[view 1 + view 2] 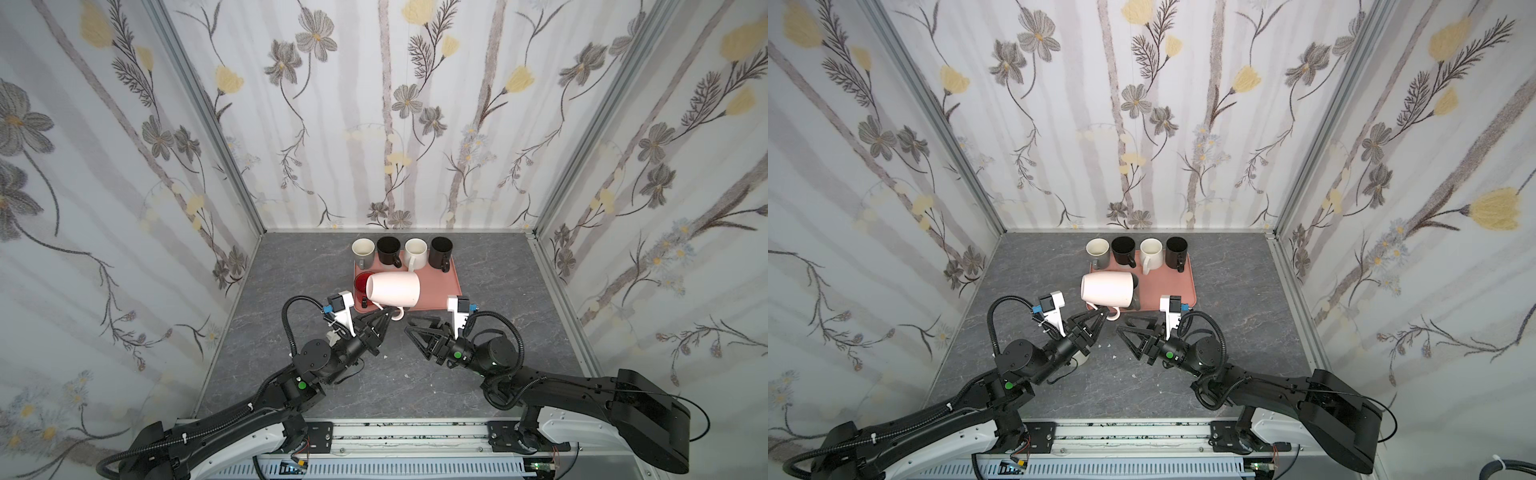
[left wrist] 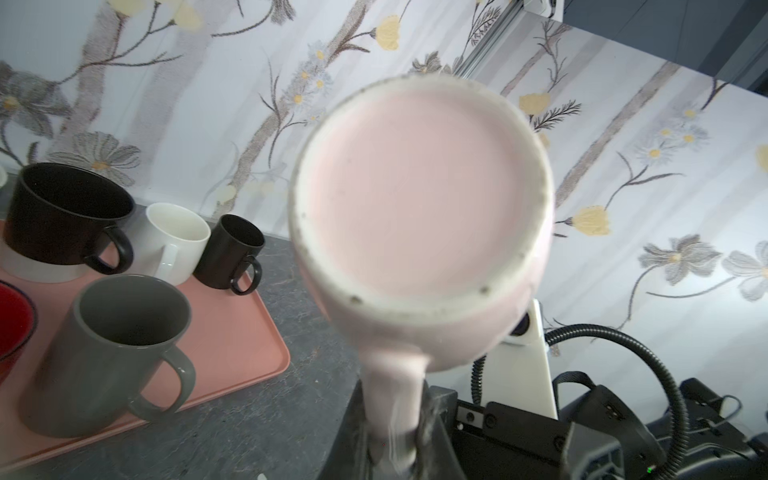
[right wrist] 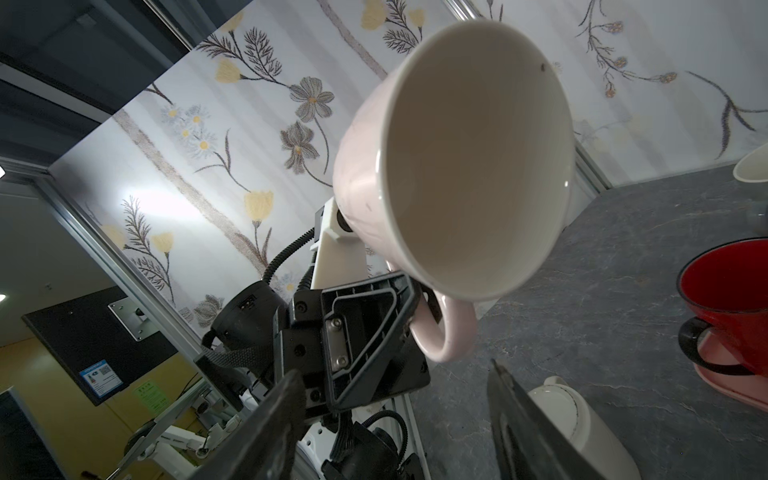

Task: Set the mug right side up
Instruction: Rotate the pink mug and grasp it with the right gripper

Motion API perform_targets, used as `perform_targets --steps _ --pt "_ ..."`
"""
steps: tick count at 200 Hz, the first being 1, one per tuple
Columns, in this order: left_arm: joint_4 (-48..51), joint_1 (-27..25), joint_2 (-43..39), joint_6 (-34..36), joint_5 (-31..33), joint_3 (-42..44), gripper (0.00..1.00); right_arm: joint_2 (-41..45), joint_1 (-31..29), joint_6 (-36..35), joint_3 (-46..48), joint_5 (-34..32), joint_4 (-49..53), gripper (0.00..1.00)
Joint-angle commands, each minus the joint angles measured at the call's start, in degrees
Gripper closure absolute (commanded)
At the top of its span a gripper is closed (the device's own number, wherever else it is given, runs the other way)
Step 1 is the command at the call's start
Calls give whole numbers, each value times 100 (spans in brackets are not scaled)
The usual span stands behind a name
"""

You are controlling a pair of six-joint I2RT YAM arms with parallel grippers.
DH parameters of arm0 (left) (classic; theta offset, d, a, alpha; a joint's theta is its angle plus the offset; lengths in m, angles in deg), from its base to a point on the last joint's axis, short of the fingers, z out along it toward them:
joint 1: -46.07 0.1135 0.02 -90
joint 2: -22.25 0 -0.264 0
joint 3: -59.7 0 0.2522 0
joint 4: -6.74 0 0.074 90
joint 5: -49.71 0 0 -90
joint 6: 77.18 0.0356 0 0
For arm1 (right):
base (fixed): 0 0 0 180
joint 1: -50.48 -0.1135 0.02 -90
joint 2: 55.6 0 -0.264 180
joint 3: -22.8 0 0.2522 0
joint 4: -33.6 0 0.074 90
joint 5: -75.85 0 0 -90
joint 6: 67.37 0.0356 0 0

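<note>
A pale pink mug (image 1: 392,289) (image 1: 1106,289) hangs on its side above the front left of the tray in both top views. Its base faces left and its mouth faces right. My left gripper (image 1: 388,312) (image 1: 1102,312) is shut on the mug's handle (image 1: 398,313). The left wrist view shows the mug's base (image 2: 419,195) and the left gripper (image 2: 392,440) clamped on the handle. My right gripper (image 1: 409,325) (image 1: 1122,324) stands open just right of the handle, holding nothing. Its wrist view looks between the open right gripper (image 3: 392,374) into the mug's mouth (image 3: 473,166).
On the pink tray (image 1: 440,291) stand upright mugs in a back row: white-grey (image 1: 363,249), black (image 1: 389,249), white (image 1: 415,251), black (image 1: 440,251). A red mug (image 1: 360,284) and a grey mug (image 2: 120,345) stand nearer. A white mug stands upside down on the table under the left arm.
</note>
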Motion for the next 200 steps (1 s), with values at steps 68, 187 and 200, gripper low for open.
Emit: perform_targets --steps 68,187,200 --pt "-1250 7 101 -442 -681 53 100 -442 -18 282 -356 239 -1040 63" --pt "-353 4 -250 -717 138 235 0 684 97 -218 -66 -1017 1302 100" --pt "-123 5 -455 -652 264 265 0 1005 171 -375 -159 -1241 2302 100"
